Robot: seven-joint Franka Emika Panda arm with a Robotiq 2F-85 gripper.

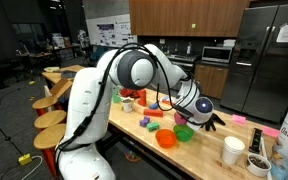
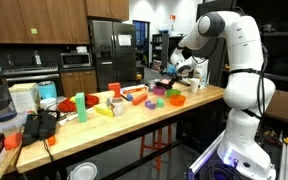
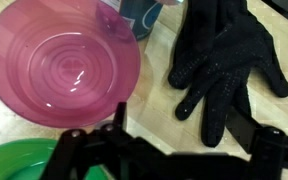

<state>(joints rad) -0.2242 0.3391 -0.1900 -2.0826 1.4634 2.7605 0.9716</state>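
We see the gripper (image 3: 181, 140), jaws spread and empty, over the black glove (image 3: 224, 60), the pink bowl (image 3: 59, 60) just beside (green bowl (image 3: 14, 160) near it).

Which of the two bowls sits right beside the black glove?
The pink bowl, beside the black glove; the green bowl shows only at the corner.

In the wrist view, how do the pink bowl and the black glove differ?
The pink bowl is round, glossy and translucent; the black glove is matt and dark. The pink bowl stands open side up and empty; the black glove lies flat, fingers spread toward the gripper. Both rest on the wooden table.
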